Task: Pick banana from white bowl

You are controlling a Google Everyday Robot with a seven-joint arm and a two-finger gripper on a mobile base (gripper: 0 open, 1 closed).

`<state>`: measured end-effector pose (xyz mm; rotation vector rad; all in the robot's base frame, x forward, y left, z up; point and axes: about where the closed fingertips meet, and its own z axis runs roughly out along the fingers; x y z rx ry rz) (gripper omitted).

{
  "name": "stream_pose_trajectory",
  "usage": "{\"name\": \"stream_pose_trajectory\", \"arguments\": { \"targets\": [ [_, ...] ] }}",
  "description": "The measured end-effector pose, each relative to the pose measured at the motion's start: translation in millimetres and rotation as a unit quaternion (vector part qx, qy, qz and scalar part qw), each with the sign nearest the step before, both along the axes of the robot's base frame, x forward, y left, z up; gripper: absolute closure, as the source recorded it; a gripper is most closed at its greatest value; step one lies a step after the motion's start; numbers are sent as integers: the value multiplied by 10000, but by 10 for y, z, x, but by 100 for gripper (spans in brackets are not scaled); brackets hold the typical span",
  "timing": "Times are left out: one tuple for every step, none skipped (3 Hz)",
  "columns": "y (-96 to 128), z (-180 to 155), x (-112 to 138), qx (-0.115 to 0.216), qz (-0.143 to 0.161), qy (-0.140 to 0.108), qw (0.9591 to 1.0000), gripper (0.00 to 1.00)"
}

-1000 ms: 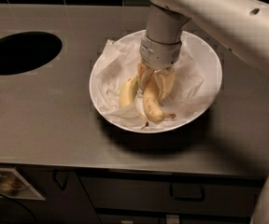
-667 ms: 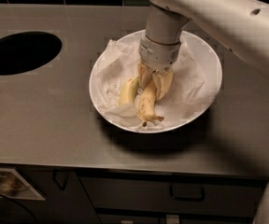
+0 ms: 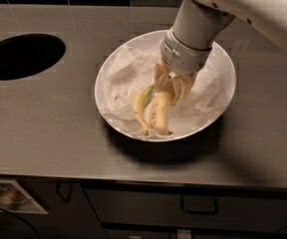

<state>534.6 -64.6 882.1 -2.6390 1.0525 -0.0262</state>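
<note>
Grey counter point(image 3: 59, 128) — gripper point(image 3: 171, 81) over white bowl point(image 3: 224, 59), fingers point(image 3: 185, 86) clasping plump yellow brown-tipped banana point(image 3: 159, 114).

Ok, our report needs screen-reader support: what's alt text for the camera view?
The robot's gripper reaches down into a white bowl on a grey counter, at the upper end of a yellow banana; a thinner greenish banana lies beside it.
</note>
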Motion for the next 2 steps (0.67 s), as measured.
{"name": "stream_pose_trajectory", "arguments": {
  "targets": [
    [-218, 258, -295, 479, -153, -752, 9959, 100],
    [-466, 517, -505, 884, -383, -1523, 9836, 100]
  ]
}}
